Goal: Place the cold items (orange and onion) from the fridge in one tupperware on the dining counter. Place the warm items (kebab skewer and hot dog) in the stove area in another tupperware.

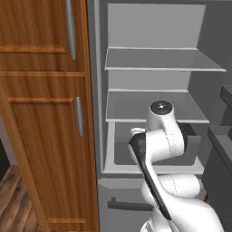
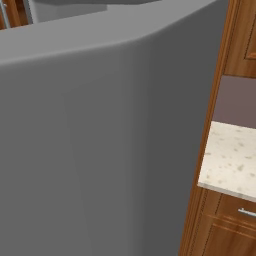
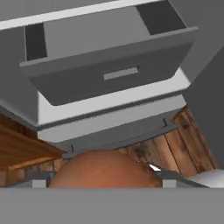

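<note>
Brown onion [image 3: 103, 169] clamped in claw, before fridge drawer [image 3: 109, 72].

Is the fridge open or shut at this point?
Open: the fridge shows bare shelves and an inner drawer.

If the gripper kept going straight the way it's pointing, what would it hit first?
The gripper holds a round brownish onion, which blocks its tips. Beyond that, probably the wood floor below the fridge drawer; depth is unclear.
</note>
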